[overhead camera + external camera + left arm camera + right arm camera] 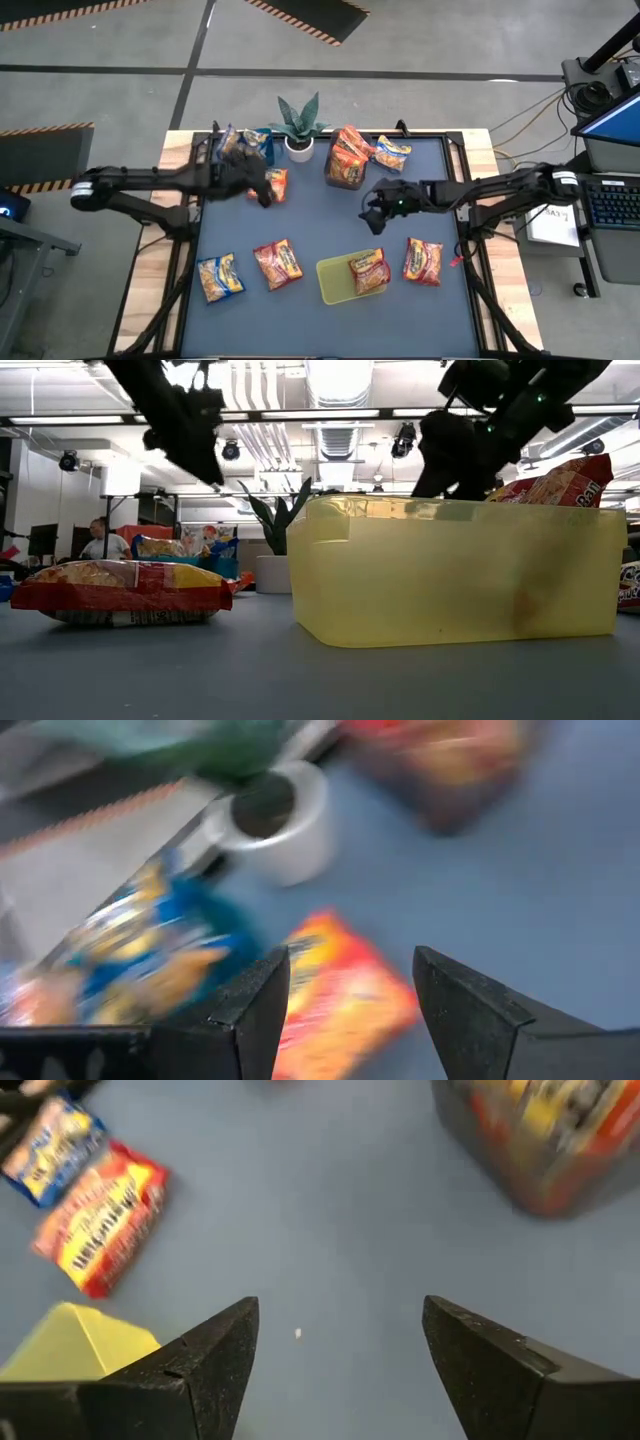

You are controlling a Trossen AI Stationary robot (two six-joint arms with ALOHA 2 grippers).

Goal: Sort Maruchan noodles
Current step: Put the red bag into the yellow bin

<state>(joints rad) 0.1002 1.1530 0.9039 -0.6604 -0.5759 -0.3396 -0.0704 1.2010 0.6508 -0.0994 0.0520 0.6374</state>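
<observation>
Maruchan noodle packets lie flat on the blue-grey mat: a yellow-and-blue one [220,277], a red one [278,264], another red one [423,260], an orange one [276,185] and a yellow-and-blue one [392,153]. One packet [368,272] lies in the yellow-green bin [332,285], and more fill the blue bin [247,143] and the dark clear bin [347,160]. My left gripper [262,190] hangs open high above the orange packet [340,1000]. My right gripper [374,212] is open over bare mat [340,1260], between the dark clear bin and the yellow-green bin.
A potted plant in a white pot [298,147] stands at the far edge between the blue and dark clear bins. The mat's middle [320,215] is bare. In the low view the yellow-green bin [450,570] stands close in front, with a red packet [125,590] to its left.
</observation>
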